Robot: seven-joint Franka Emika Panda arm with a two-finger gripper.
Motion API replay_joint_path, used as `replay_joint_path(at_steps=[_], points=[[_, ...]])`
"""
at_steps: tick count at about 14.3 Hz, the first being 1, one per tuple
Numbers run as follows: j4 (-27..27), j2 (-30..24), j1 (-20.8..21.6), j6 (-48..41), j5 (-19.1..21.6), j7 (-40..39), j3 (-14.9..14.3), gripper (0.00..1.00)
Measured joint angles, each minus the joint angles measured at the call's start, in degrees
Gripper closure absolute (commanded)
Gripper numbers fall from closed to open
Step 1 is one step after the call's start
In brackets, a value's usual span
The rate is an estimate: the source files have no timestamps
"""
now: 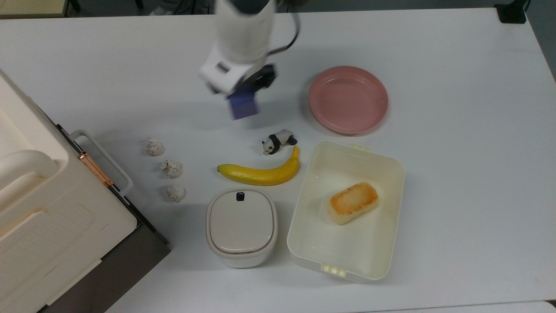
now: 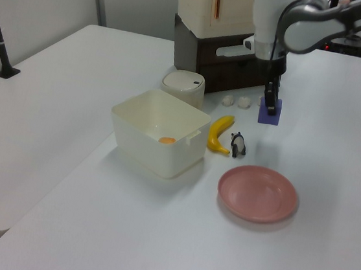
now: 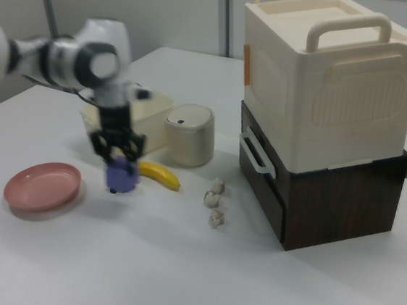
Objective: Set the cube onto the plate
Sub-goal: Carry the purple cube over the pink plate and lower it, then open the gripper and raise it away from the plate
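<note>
The large cream plastic case with arched handles, stacked on a dark brown wooden base (image 3: 323, 121), stands well off to the gripper's side, at the right view's right and the top view's left edge (image 1: 47, 217). The white tabletop (image 1: 456, 174) lies beneath the gripper. The cream rectangular open tray (image 1: 391, 182) holding a toasted golden bread piece (image 1: 352, 202) sits below and to the right of the gripper in the top view, well apart from it. The round pink glossy shallow plate with a raised rim (image 1: 349, 99) rests on the table to the gripper's right in the top view, near but clear of it, with nothing on it; in the right view the plate (image 3: 43, 186) is at the gripper's left. The rounded cream lidded container (image 1: 241, 226) stands farther below the gripper in the top view. The yellow banana (image 1: 260, 172) lies between that container and the gripper. The white arm's black two-finger gripper (image 1: 246, 93) is pinched on the small matte blue-purple cube (image 1: 244, 105), its fingers against opposite faces; in the right view the cube (image 3: 121, 176) hangs under the gripper (image 3: 118, 154) above the table, and in the left view the cube (image 2: 270, 111) is lifted too. The small black-and-white panda figure (image 1: 278, 141) stands just below the gripper in the top view. Three crumpled whitish lumps (image 1: 170, 168) lie in a row to the lower left of the gripper in the top view.
</note>
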Motion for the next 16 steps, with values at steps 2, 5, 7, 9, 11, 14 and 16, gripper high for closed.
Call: replay_joint_path(at_steps=[2,5,7,9,11,14,16], points=[[-0.2,-2.2,6.4,-1.4,1.2,5.8,0.1,1.0],[-0.4,-1.6,14.8,0.0,1.4,15.5,0.1,0.93],[-0.6,0.0,18.3,2.5,1.4,20.1,0.1,0.73],[-0.7,2.4,20.6,5.4,1.4,22.9,0.1,0.0],[-0.6,4.9,21.6,6.8,1.4,24.1,0.1,0.0],[-0.1,4.9,21.6,6.8,1.4,24.4,0.0,0.0],[1.5,2.6,21.3,3.9,1.4,24.6,-0.1,0.0]])
